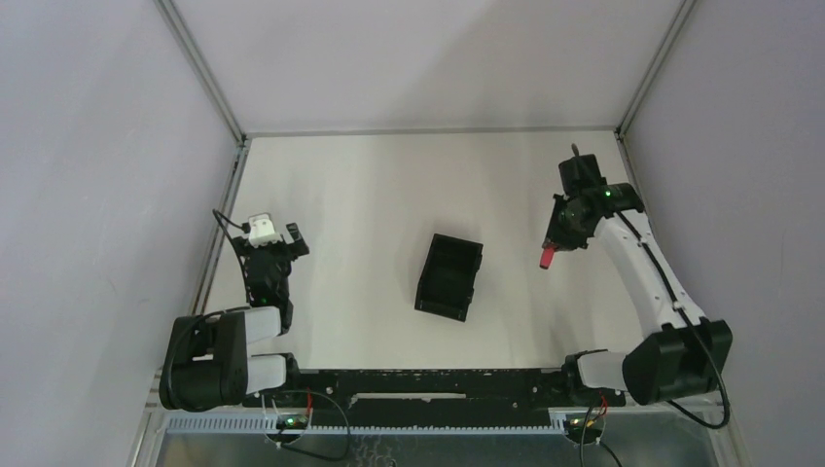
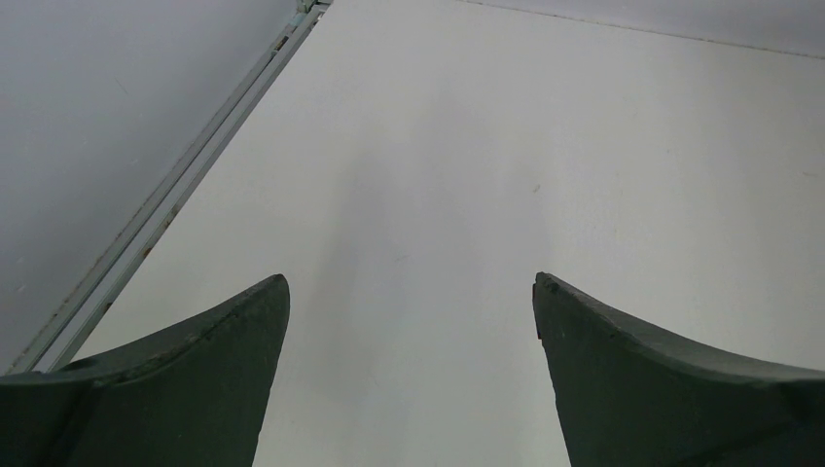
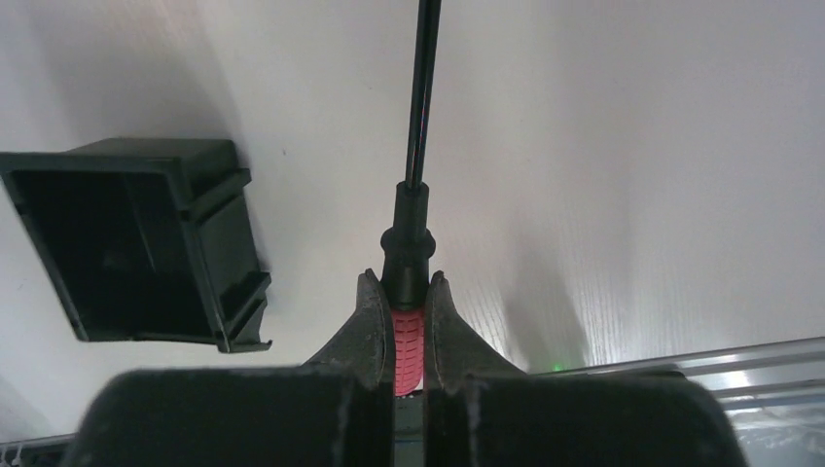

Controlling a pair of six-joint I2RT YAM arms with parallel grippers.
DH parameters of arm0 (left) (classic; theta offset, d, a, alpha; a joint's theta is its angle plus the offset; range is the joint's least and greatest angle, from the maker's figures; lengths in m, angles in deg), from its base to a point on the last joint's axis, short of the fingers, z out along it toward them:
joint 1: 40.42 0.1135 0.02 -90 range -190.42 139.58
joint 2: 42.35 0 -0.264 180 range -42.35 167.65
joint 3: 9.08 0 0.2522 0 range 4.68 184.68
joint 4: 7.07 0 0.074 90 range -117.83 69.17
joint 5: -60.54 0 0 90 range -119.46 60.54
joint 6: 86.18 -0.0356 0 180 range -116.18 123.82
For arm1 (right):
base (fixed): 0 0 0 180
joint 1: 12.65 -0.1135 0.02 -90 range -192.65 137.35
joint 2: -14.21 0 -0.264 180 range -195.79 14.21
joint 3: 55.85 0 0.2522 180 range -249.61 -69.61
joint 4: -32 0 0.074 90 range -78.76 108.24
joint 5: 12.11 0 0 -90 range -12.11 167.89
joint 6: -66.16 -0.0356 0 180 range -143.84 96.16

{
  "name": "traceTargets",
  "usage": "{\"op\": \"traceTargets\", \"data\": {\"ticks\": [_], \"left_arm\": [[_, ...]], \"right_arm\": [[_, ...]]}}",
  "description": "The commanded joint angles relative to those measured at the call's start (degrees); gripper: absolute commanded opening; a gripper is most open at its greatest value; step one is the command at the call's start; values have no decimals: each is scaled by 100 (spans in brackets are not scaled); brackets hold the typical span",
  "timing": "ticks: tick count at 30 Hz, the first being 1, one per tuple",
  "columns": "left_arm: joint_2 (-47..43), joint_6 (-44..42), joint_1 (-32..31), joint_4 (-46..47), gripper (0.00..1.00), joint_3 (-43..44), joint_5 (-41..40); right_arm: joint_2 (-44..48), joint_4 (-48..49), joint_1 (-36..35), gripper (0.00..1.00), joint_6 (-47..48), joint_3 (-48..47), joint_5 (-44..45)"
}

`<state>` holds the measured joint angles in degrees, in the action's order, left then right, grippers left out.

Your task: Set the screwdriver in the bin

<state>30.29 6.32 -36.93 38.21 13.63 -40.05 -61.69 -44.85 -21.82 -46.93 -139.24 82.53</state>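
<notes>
**Step in hand:** carrying. The grasp looks done and the drop into the bin is not yet made.

**Right gripper** [image 3: 401, 292]: fingers closed on the red handle of the screwdriver [image 3: 409, 229]. The thin dark shaft points straight out ahead of the fingers. In the overhead view the gripper is at the right side of the table, with the end of the red handle showing below it. The tool seems to be off the surface, though I cannot be sure of that.

**Bin** [image 1: 449, 276]: black, open-topped, ribbed and empty. It stands near the middle of the table, skewed to the table edges. It is well apart from the held screwdriver, on that arm's left.

**Left gripper** [image 2: 409, 292]: fingers spread wide with nothing between them, over bare surface at the left side and taking no part.

**Next move, as I judge it:** swing the right arm leftward until the tool is over the bin's opening, then part the fingers. The shaft sticks out a long way, so it should line up with the bin's longer side, or tip downward, to keep from catching the rim.

**Surface:** table [image 1: 370, 195], matte white, plain and flat.

**Room:** pale grey walls [image 1: 97, 146] on three sides, metal frame posts [image 1: 199, 68] at the corners, and a black rail [image 1: 428, 379] along the near edge between the arm bases.
</notes>
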Motion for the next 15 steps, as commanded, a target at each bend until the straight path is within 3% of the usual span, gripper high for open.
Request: {"op": "traceTargets", "data": {"ticks": [1, 5, 11, 15], "left_arm": [[-49, -93, -29, 177, 100, 205, -42], [-51, -92, -28, 177, 100, 205, -43], [-48, -92, -24, 177, 100, 204, -42], [-48, -93, -31, 177, 100, 206, -46]], "right_arm": [[229, -886, -150, 0, 27, -419, 195], [233, -753, -544, 0, -302, -514, 235], [-376, -49, -2510, 0, -739, -994, -83], [-851, 291, -3324, 0, -649, -1310, -205]]}}
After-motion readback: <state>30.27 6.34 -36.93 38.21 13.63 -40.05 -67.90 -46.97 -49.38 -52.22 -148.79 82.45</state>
